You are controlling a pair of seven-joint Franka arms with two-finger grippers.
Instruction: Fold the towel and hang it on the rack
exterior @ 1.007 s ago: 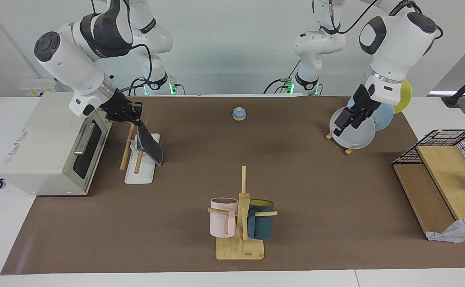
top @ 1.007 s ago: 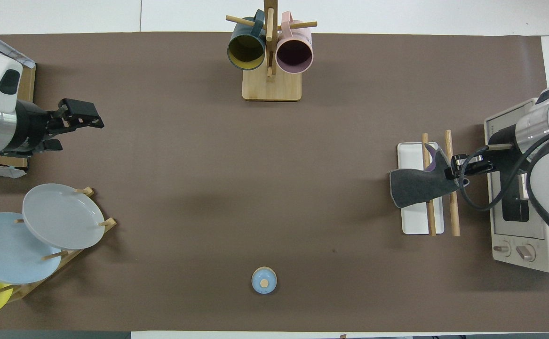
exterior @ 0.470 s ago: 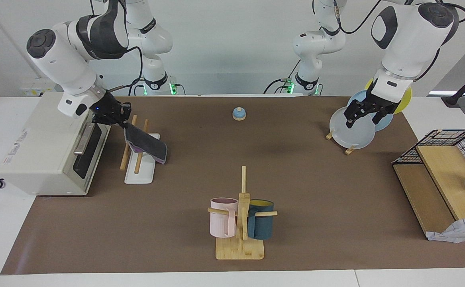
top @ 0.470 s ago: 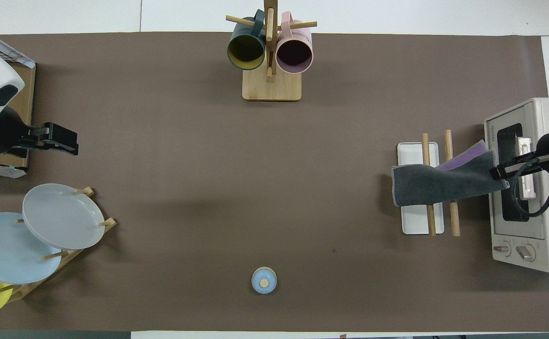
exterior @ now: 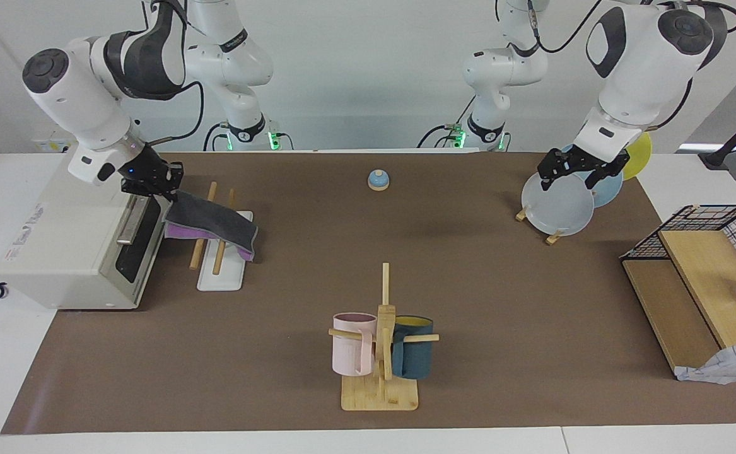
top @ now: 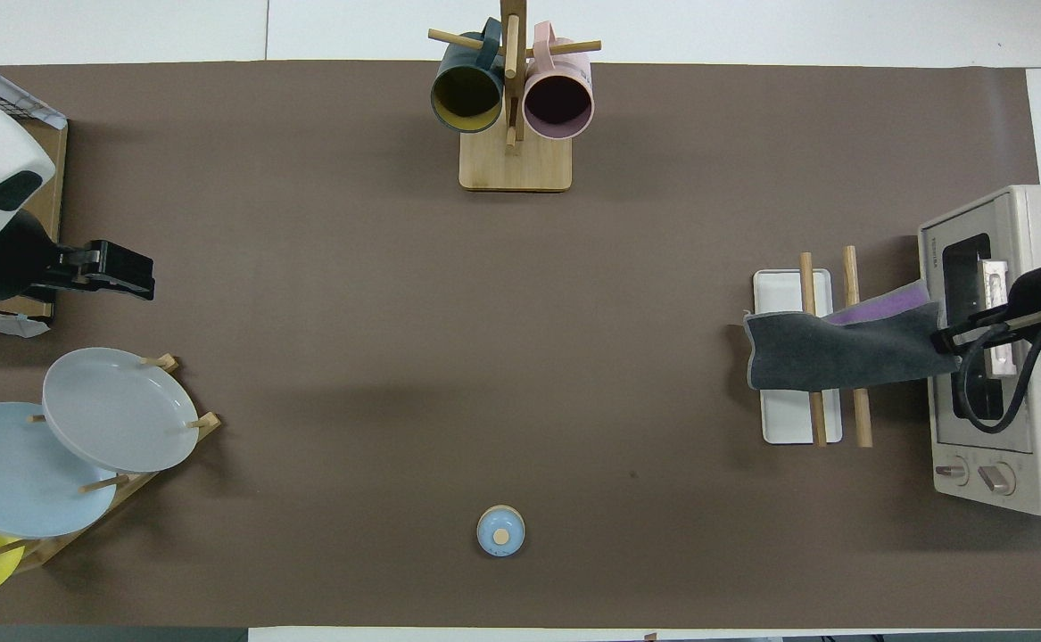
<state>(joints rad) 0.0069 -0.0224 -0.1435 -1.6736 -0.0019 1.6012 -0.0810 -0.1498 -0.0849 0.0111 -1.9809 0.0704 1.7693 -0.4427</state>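
My right jaws (exterior: 164,184), clamped on one end of the folded towel (exterior: 213,221), hold it stretched crosswise over both rods of the rack (exterior: 219,268), its free end draped toward the tabletop, while my left jaws (exterior: 574,170) wait apart beside the plates (exterior: 560,205).

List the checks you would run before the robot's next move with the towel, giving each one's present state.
1. Towel across both rods of the rack: ok.
2. Towel folded double, grey face up: ok.
3. Right end effector shut on the towel's edge: ok.
4. Held end hanging down: not ok, raised beside the toaster oven.
5. Left end effector open, waiting beside the plates, away from the rack: ok.
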